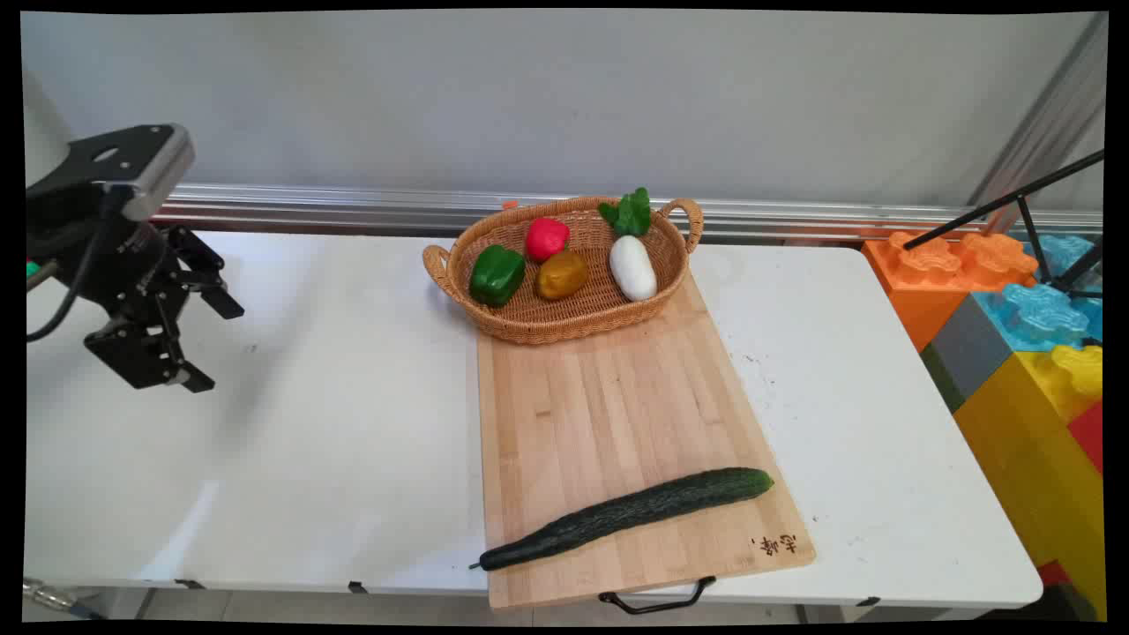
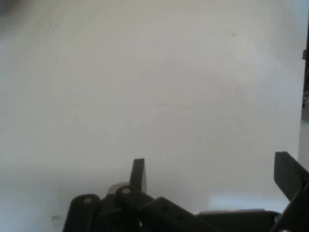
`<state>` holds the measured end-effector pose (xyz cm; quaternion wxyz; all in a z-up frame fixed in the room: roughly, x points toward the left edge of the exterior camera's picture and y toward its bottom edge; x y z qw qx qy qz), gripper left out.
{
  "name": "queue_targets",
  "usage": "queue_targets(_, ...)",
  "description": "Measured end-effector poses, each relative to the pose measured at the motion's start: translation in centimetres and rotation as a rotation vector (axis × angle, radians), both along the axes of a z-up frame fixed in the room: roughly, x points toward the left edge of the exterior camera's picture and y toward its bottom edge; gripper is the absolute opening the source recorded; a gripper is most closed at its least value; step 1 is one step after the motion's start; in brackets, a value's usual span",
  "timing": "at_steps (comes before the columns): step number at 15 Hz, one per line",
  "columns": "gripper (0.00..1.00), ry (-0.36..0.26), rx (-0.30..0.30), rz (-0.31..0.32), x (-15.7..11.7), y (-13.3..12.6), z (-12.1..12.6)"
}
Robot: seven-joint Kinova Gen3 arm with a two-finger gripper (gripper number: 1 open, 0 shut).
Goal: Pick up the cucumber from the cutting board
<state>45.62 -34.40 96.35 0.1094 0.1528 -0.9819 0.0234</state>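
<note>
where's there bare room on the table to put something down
The widest bare patch is the white table left of the cutting board, below the open gripper. A narrower strip lies right of the board. The board's middle, between the wicker basket and the cucumber, is free. The basket itself is crowded with vegetables.

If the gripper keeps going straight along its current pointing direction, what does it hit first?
Probably the bare white table: the open gripper sees nothing else ahead. The basket and cucumber lie off to the side.
</note>
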Motion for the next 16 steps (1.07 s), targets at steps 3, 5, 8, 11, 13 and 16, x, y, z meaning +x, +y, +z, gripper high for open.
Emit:
queue_targets(3,1.00,0.049,0.008,0.002,-0.1,0.1,-0.6)
queue_targets(5,1.00,0.089,0.009,0.013,-1.3,0.0,-0.9)
queue_targets(8,1.00,0.153,0.019,0.047,-4.8,-0.6,-1.2)
queue_targets(11,1.00,0.222,0.037,0.074,-10.3,-1.9,-1.1)
queue_targets(13,1.00,0.237,0.058,0.085,-14.3,-2.6,-1.0)
queue_targets(16,1.00,0.238,0.107,0.103,-19.7,-3.9,-1.9)
